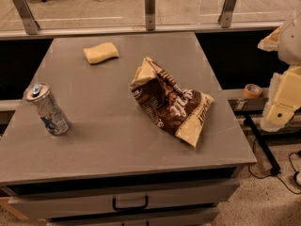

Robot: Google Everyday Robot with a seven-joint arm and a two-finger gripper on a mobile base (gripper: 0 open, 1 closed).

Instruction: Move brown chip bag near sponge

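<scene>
The brown chip bag (170, 102) lies crumpled on the grey table (108, 140), right of centre, with its cream-yellow ends pointing to the back left and the front right. The sponge (100, 52) lies flat near the table's back edge, left of centre, well apart from the bag. My gripper (281, 108) is at the far right of the view, off the table's right side and level with the bag. It touches nothing, and part of the arm above it is cut off by the frame's edge.
A silver-blue drink can (47, 109) stands upright near the table's left edge. A glass railing with metal posts (149, 7) runs behind the table. A tape roll (253, 90) sits on a low shelf to the right. Drawers with a black handle (130, 203) are below the tabletop.
</scene>
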